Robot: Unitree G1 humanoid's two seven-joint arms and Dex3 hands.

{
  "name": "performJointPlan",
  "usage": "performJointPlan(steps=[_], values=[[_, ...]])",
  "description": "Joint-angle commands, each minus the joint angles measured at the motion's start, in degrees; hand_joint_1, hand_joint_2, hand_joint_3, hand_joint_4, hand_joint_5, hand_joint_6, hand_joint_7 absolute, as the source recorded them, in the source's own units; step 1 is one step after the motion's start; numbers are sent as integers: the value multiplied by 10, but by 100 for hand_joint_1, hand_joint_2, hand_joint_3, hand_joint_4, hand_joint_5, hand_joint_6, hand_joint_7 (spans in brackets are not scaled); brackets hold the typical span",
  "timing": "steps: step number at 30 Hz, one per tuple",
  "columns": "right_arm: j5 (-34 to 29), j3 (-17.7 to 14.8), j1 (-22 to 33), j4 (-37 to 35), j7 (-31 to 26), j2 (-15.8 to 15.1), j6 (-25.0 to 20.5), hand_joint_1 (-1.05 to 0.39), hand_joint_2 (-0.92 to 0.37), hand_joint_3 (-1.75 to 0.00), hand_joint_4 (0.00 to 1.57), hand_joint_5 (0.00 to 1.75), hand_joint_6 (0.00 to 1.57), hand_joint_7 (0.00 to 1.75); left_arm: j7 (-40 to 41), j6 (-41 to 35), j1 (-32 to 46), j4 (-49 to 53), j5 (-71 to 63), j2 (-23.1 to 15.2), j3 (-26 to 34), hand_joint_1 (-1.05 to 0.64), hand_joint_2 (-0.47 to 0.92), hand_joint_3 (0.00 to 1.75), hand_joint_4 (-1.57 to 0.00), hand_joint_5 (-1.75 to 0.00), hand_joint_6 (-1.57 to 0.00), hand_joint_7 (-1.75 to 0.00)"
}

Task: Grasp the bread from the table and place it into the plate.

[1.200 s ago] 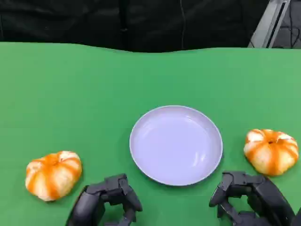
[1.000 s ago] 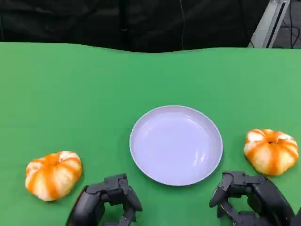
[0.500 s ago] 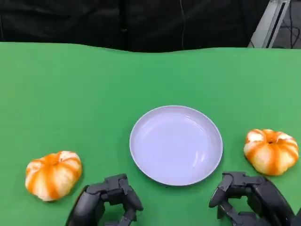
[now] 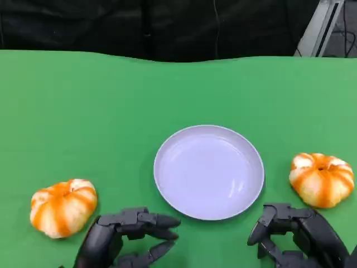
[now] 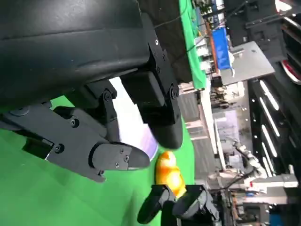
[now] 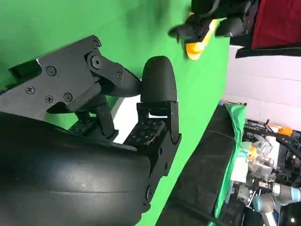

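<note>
Currently, plate [image 4: 208,172] sits mid-tabletop [image 4: 111,100], lavender, nothing in it. Two orange-and-white pumpkin-shaped breads, both on the green cloth, neither touching the plate: left bread [image 4: 63,207] well off the plate's left and slightly nearer the robot, right bread [image 4: 322,179] just off the plate's right rim with a gap of cloth between.

Left hand [image 4: 125,240] is at the near edge, on the robot's side of the plate's left rim, fingers spread and pointing right toward the plate, holding nothing. Left bread lies just beside it, apart from the fingers. In the left wrist view the fingers [image 5: 113,157] are parted, with the plate [image 5: 134,127] and the right bread [image 5: 169,173] beyond them.

Right hand [image 4: 295,237] is at the near edge too, on the robot's side of the plate's right rim and of the right bread, fingers nearly closed and bent, nothing held, no contact with the bread. Right wrist view shows the left bread [image 6: 200,40] far across the cloth.
</note>
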State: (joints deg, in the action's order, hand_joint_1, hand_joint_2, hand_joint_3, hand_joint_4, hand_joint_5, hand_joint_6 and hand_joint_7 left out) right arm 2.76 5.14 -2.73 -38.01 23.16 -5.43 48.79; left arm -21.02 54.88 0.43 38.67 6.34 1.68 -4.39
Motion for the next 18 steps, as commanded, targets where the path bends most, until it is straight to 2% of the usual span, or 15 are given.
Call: performJointPlan(steps=[1,6,8,10,14,18], values=[[-3,-6,-4,-3,-5,-6,6,-13,-64,-92,81,149,83,119,-24,-19,11,-51,32,-13,-3,-57,92,18,-77,-1,-66,0],[-1,-6,-2,-4,-2,-6,9,-14,-65,-90,82,149,83,118,-66,-95,47,-183,106,-28,-13,-67,92,23,-51,0,-38,0],[-2,-6,-2,-5,-3,-5,11,-14,-65,-89,82,149,83,118,-68,-115,58,-224,120,-34,-8,-69,92,24,-49,0,-35,0],[-3,-6,-2,-5,-4,-5,13,-13,-66,-89,82,148,84,118,-69,-126,64,-253,130,-38,-2,-73,92,27,-45,0,-25,0],[3,-5,0,0,1,-3,7,-11,-65,-90,82,148,84,118,-48,-131,74,-317,114,-61,36,-76,92,31,-44,0,-21,0],[0,-5,2,4,-3,-4,4,-11,-65,-90,82,148,84,118,8,-119,84,-359,22,-77,88,-78,92,31,-47,-2,-25,-2]])
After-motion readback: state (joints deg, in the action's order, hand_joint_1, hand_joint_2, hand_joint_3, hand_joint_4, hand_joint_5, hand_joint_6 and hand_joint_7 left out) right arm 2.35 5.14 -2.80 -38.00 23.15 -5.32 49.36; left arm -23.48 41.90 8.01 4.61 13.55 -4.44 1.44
